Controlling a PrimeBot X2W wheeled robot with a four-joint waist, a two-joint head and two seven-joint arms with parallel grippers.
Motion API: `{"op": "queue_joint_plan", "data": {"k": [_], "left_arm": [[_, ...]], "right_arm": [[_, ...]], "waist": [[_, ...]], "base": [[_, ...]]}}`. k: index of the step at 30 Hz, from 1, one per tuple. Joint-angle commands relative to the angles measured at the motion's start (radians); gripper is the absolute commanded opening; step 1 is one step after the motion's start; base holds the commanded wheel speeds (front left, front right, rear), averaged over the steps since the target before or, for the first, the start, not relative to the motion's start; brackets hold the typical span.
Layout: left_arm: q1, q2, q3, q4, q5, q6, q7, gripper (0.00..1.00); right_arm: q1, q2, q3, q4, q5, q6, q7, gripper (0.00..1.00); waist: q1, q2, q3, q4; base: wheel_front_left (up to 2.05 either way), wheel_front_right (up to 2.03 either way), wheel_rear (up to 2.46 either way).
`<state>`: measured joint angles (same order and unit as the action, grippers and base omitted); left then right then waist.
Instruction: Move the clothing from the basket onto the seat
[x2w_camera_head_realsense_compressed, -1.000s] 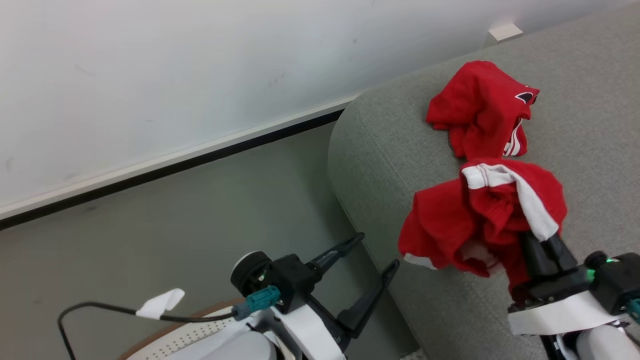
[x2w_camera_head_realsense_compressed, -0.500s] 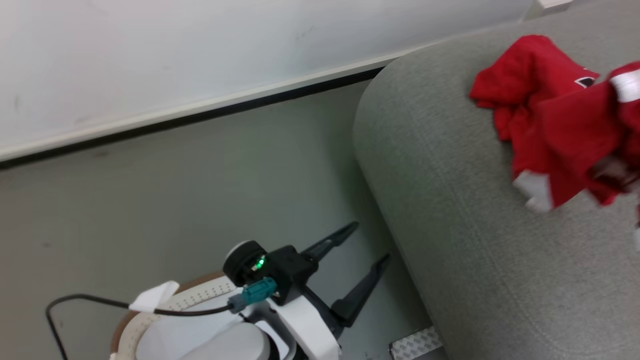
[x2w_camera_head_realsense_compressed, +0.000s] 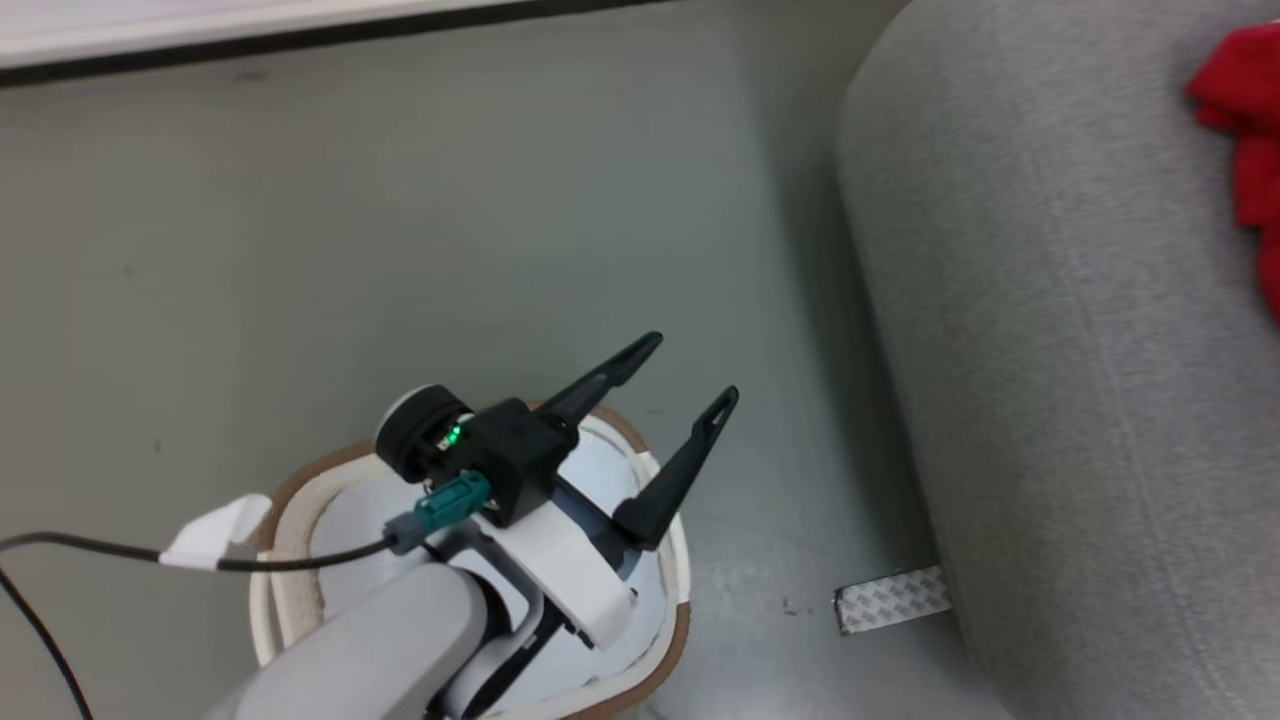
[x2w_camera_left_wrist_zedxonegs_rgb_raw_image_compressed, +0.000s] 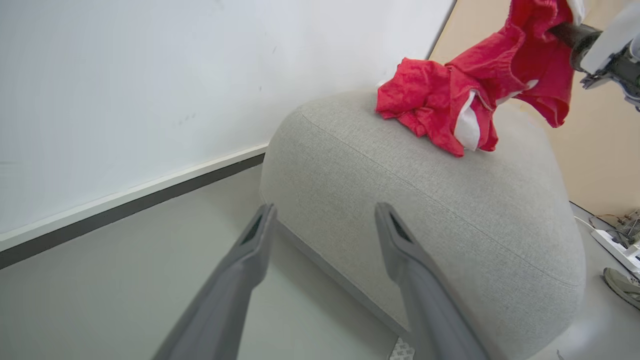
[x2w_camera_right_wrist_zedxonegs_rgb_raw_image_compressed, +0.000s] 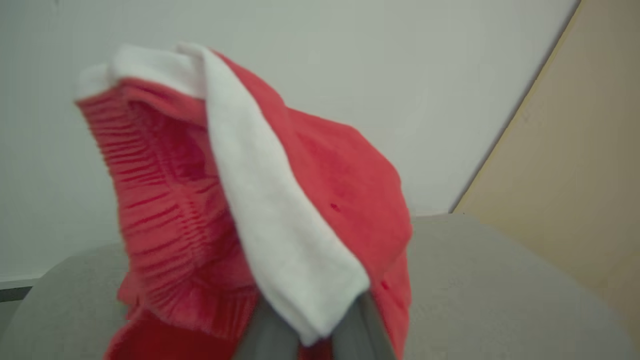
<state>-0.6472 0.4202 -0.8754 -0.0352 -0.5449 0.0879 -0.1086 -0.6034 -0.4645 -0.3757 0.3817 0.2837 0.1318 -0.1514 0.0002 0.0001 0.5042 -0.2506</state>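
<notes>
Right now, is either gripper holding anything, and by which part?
The right gripper is shut on a red garment, pinched at bunched fabric by its white band, above the seat. The left gripper is open, empty, over the basket.

Head view: looked steeply down from above; smooth grey-green floor (x2w_camera_head_realsense_compressed: 400, 220) mid-frame, left gripper (x2w_camera_head_realsense_compressed: 692, 368) close below over the cream-white plastic basket (x2w_camera_head_realsense_compressed: 680, 590) with brown rim, large light-grey woven upholstered seat (x2w_camera_head_realsense_compressed: 1080, 350) along the right edge.
Left wrist view: sat above seat height, faced nearly level along its own fingers at the seat's rounded side, near; plain white wall (x2w_camera_left_wrist_zedxonegs_rgb_raw_image_compressed: 125, 75) behind.
Right wrist view: pressed close to the soft bright-red fabric clothing (x2w_camera_right_wrist_zedxonegs_rgb_raw_image_compressed: 340, 170) with white band, blurred.
Shared: seat and clothing in all three views; left wrist view also caught the right gripper (x2w_camera_left_wrist_zedxonegs_rgb_raw_image_compressed: 561, 30).
</notes>
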Motion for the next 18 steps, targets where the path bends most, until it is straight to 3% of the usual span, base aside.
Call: {"op": "queue_joint_plan", "data": {"k": [1, 12, 13, 14, 15, 16, 18], "left_arm": [[-0.013, 0.011, 0.011, -0.003, 0.013, 0.006, -0.004, 1.0], [-0.004, 0.029, 0.035, 0.01, -0.01, 0.018, -0.024, 1.0], [0.0, 0.027, 0.037, 0.014, -0.011, 0.019, -0.026, 1.0], [0.005, 0.026, 0.037, 0.017, -0.013, 0.022, -0.03, 1.0], [0.011, 0.026, 0.038, 0.021, -0.017, 0.024, -0.034, 1.0], [0.018, 0.026, 0.039, 0.026, -0.022, 0.026, -0.037, 1.0], [0.037, 0.023, 0.038, 0.037, -0.033, 0.029, -0.044, 1.0]], "right_arm": [[-0.018, -0.021, -0.013, 0.055, -0.023, -0.002, 0.009, 0.0], [-0.096, -0.085, 0.057, 0.382, -0.045, -0.002, 0.197, 0.0], [-0.106, -0.082, 0.059, 0.392, -0.032, -0.002, 0.201, 0.1], [-0.113, -0.077, 0.055, 0.406, -0.015, -0.002, 0.215, 0.38], [-0.113, -0.076, 0.067, 0.413, -0.011, -0.002, 0.223, 0.78], [-0.116, -0.079, 0.079, 0.415, -0.008, -0.002, 0.23, 1.0], [-0.116, -0.081, 0.108, 0.419, -0.001, -0.002, 0.242, 1.0]], "waist": [[-0.0002, -0.0001, 0.058, 0.058], [-0.0002, -0.0001, 0.048, 0.078], [-0.0002, -0.0001, 0.04, 0.077], [-0.0002, -0.0001, 0.031, 0.074], [-0.0002, -0.0001, 0.02, 0.069], [-0.0002, -0.0001, 0.007, 0.063], [-0.0002, -0.0001, -0.025, 0.049]], "base": [[0.0, 0.0, 0.0], [0.0, 0.0, 0.0], [0.0, 0.0, 0.0], [0.0, 0.0, 0.0], [0.0, 0.0, 0.0], [0.0, 0.0, 0.0], [0.0, 0.0, 0.0]]}}
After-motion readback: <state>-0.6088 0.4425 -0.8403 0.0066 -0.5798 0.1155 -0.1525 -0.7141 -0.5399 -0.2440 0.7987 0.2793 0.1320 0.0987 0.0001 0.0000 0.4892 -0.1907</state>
